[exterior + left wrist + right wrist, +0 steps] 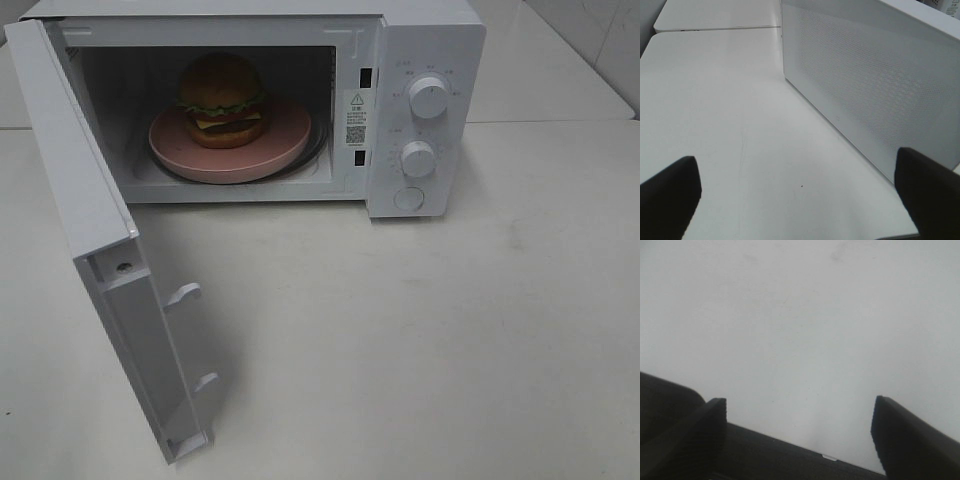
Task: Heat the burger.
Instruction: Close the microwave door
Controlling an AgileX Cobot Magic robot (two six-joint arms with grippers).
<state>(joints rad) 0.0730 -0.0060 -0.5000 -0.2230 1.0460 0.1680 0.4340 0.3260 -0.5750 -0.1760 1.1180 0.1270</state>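
1. The burger (222, 98) sits on the pink plate (285, 142) inside the microwave (455, 40) at the tabletop's (420, 330) far edge, so loading looks done.
2. The door (90, 200) stands wide open toward the near-left corner, and we judge closing it comes next.
3. Our left gripper (800, 187), spread and empty, hovers beside the door's outer face. The right gripper (800, 412) gapes empty over open tabletop.

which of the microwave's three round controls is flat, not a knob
The bottom control, lying flush; the upper knob and middle knob above it stick out.
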